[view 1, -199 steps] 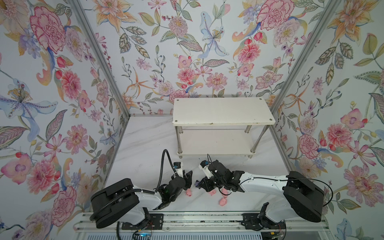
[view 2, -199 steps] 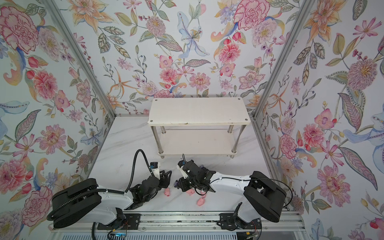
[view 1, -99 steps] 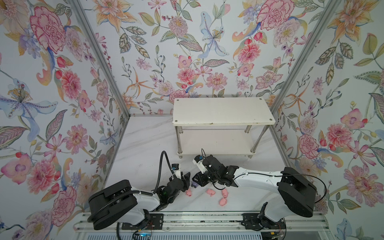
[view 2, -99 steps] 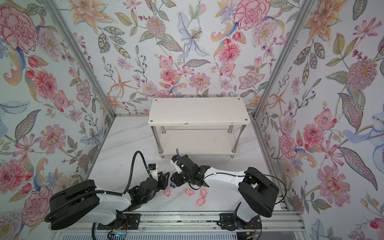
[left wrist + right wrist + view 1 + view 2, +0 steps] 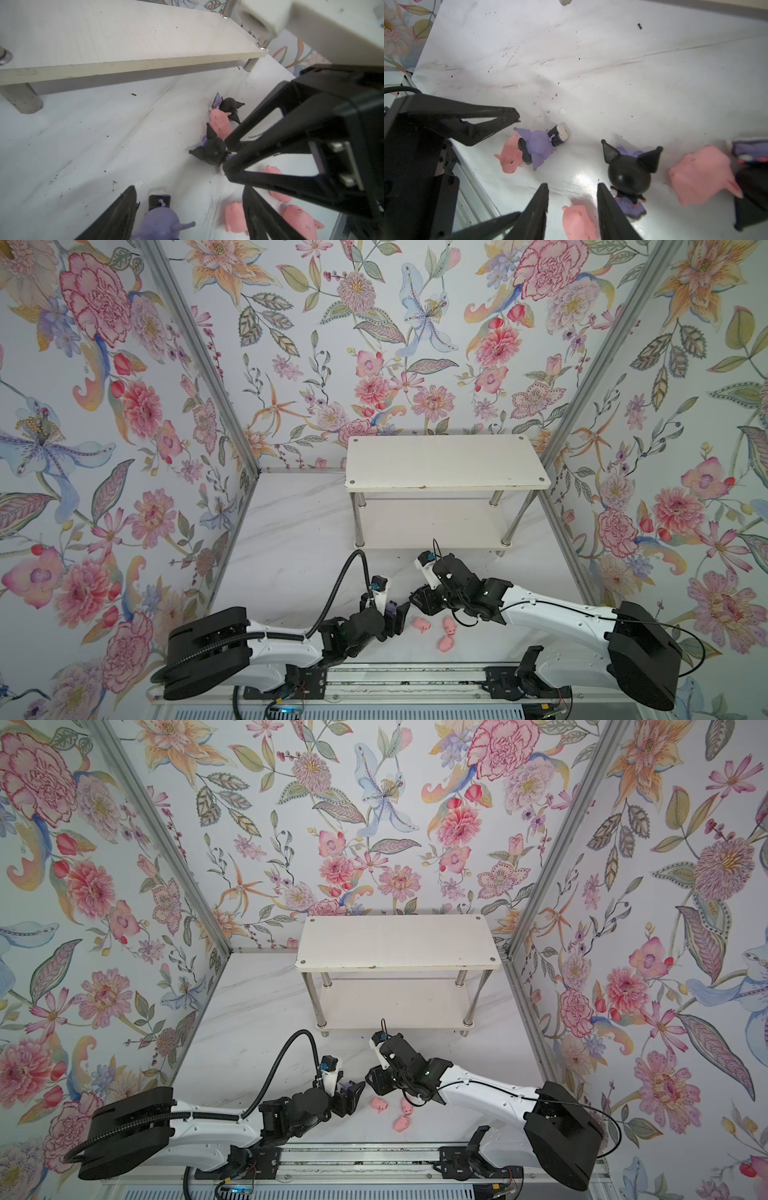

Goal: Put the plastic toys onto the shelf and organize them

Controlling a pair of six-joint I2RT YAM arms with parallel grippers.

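Left gripper (image 5: 189, 190): jaws spread wide, tips low over the white counter (image 5: 291, 539), nothing clamped.
Purple figurine (image 5: 160, 220): lies on its side on the counter between the left gripper's jaws, close to one finger and clear of the other.
Pig by the left gripper (image 5: 509, 158): just beside the purple figurine; contact cannot be told.
Right gripper (image 5: 572, 187): jaws partly apart, tips down near the counter, gripping nothing.
Pig at the right gripper (image 5: 579, 220): on the counter in the gap between the jaws, not pinched.
Black-headed figurine (image 5: 629, 174): lying down, close against the outer side of one right finger.
Third figurine (image 5: 228, 106): lying down, touching another pink pig (image 5: 220, 122), beyond the black-headed one.
Loose pigs (image 5: 445, 643): three show in both top views, grouped on the counter between the two arms, near the front rail.
Shelf (image 5: 444, 464): white two-tier rack at the back wall, behind both grippers; every toy in view is on the counter in front of it.
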